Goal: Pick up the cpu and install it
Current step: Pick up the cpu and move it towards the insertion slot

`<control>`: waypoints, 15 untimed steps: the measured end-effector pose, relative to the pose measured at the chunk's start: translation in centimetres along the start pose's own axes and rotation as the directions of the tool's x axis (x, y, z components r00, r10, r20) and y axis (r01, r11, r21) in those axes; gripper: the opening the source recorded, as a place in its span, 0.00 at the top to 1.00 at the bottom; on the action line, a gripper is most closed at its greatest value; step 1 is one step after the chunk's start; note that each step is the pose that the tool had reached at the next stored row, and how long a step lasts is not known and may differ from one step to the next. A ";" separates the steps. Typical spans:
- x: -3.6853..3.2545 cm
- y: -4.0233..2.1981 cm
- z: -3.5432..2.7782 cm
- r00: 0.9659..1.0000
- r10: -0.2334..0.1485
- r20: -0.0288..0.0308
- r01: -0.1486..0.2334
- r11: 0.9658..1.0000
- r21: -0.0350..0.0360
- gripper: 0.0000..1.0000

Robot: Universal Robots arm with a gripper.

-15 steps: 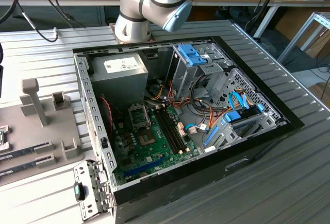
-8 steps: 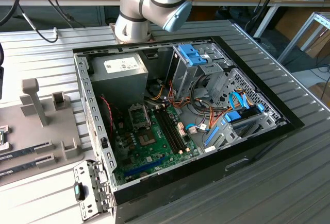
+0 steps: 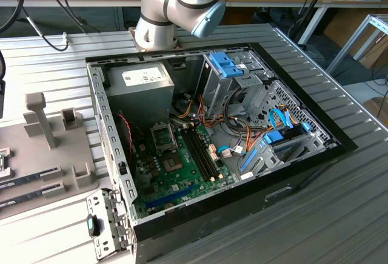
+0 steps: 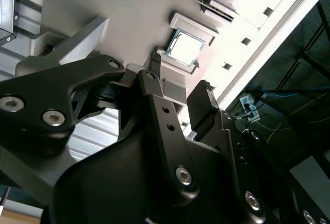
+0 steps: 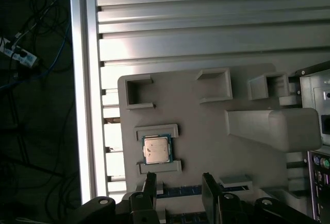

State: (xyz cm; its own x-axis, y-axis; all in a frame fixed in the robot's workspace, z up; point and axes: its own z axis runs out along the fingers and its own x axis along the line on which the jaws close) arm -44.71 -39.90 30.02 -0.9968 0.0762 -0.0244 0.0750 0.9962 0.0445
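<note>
Gripper (image 5: 180, 184): two black metal fingers, part open, a clear gap between them in both wrist views. Nothing held and nothing between the pads. No contact with any object can be made out.

Second wrist view: same gripper (image 4: 180, 72), fingertips (image 4: 154, 59) poised over the pale grey moulded fixture plate (image 4: 124, 7). I cannot tell how high above it they are.

The cpu (image 5: 155, 149), a small flat square chip with a shiny silver metal top, lies flat in a shallow framed recess of the fixture plate (image 5: 206, 131). It is near one fingertip and off to the side of the gap, not within it. In the second wrist view the cpu (image 4: 184, 49) catches bright light and sits just beyond the fingertips.

The plate rests on the ribbed aluminium table (image 5: 206, 28).

Exterior view: the grey and blue jointed robot arm (image 3: 176, 3) stands behind the open black computer case (image 3: 291, 182). Inside the case is a green motherboard (image 3: 176, 176), with its metal socket frame (image 3: 163, 136) near the grey power-supply box (image 3: 136, 88). The fixture plate (image 3: 42, 155) lies at the exterior view's left, beside the case.
</note>
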 end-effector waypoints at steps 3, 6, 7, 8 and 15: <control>0.00 0.00 0.10 1.000 0.000 0.000 0.000 1.000 0.000 0.52; 0.01 -0.01 0.23 1.000 0.000 0.000 0.000 1.000 0.000 0.52; 0.01 -0.01 0.26 1.000 0.000 0.000 0.000 1.000 0.000 0.52; 0.01 -0.01 0.33 1.000 0.000 0.000 0.000 1.000 0.000 0.52; 0.02 -0.03 0.58 1.000 0.000 0.000 0.000 1.000 0.000 0.52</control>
State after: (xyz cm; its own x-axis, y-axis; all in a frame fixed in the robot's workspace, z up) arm -44.71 -39.90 29.44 -0.9968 0.0762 -0.0244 0.0751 0.9962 0.0445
